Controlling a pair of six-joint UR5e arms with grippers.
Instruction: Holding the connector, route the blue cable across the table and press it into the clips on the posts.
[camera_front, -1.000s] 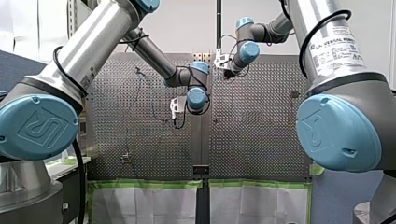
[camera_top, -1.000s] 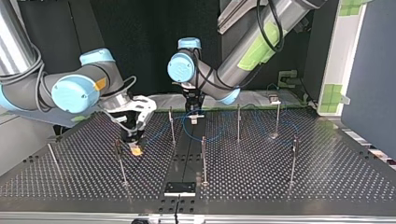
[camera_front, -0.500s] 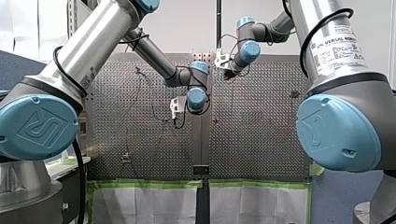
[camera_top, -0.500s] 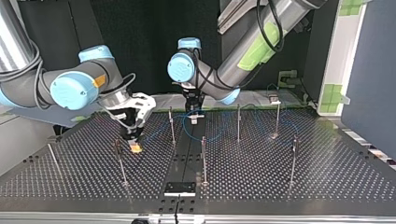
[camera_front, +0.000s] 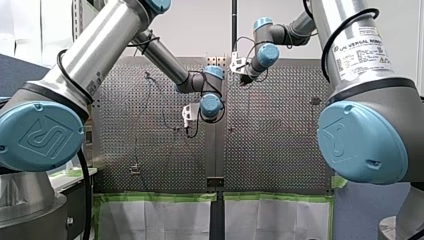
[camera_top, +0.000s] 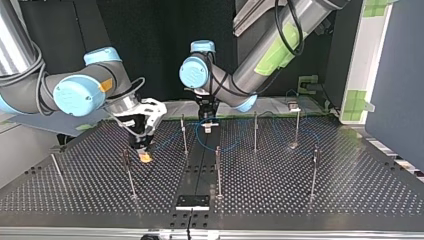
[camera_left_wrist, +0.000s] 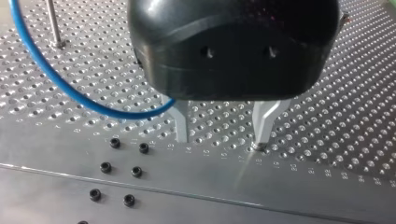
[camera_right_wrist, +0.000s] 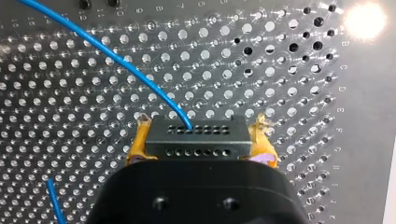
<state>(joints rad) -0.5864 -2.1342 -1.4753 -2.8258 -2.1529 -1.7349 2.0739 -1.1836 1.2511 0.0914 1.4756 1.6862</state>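
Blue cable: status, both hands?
Right hand shut on connector, low over table. Left hand open, empty, blue cable looping beside it. Post near the connector.

My left tool (camera_left_wrist: 220, 140) points down at the tabletop (camera_left_wrist: 327, 116), metal fingers (camera_left_wrist: 181, 126) parted. My right tool (camera_right_wrist: 198, 135) leans low over that tabletop, yellow pads (camera_right_wrist: 139, 140) clamped on the connector (camera_right_wrist: 205, 145).

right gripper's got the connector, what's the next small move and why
Probably carry the connector sideways to the nearest post and lower the blue cable toward its clip. My right gripper is shut on the connector between its yellow pads, the cable leaves it in a loose arc, and in the top view that post stands just beside the gripper.
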